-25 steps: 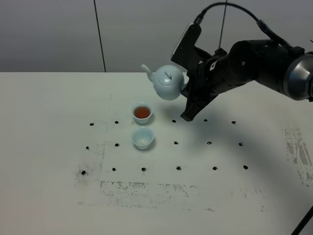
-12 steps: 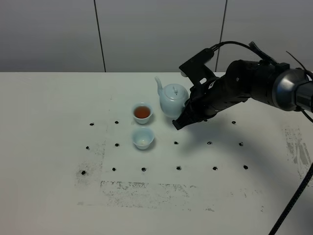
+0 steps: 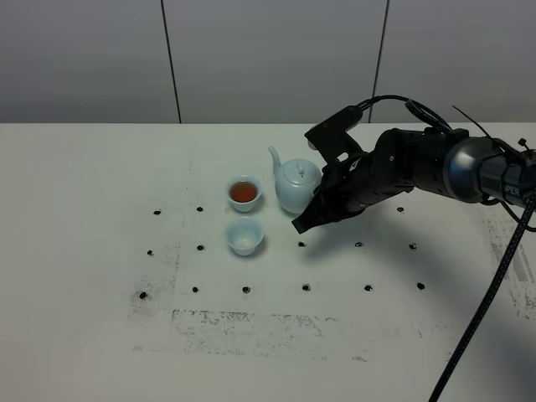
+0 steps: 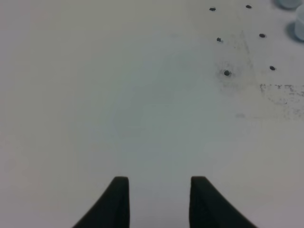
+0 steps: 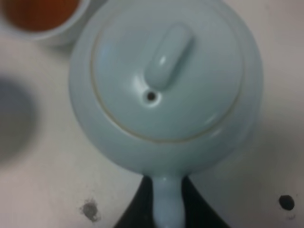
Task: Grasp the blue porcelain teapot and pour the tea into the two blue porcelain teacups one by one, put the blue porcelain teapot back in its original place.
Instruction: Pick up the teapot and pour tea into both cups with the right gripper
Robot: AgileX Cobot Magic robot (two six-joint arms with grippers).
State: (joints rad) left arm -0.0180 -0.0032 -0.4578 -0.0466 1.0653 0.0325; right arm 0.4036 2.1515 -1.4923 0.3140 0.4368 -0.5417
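White tabletop (image 3: 100, 335), dotted with small black marks (image 3: 306, 287), fills the scene under a grey panelled wall (image 3: 84, 59). Over it the right gripper (image 3: 322, 199) is clamped on the loop handle (image 5: 167, 205) of the blue porcelain teapot (image 3: 296, 182). The wrist view shows a dark finger on each side of the handle, with the pot's body and knobbed lid (image 5: 168, 54) straight ahead of the jaws. The teapot is upright and low, at or just above the table; whether its base touches I cannot tell. Its long axis runs from the handle at the gripper to the thin spout (image 3: 275, 159), which points away from the arm, toward the left of the high view. Just beside the pot on that spout side sits the filled teacup (image 3: 244, 193), holding amber tea. The empty teacup (image 3: 244, 237) sits just on the camera side of the filled one and looks pale inside, so the pouring seems half done. That cup lies off the spout's line, nearer the camera, so the next pour likely calls for carrying the pot toward the near edge before tipping it. The right arm is plainly the nearer one. The left gripper (image 4: 159, 181) hangs with fingers apart and nothing between them over bare table, well apart from the cups.
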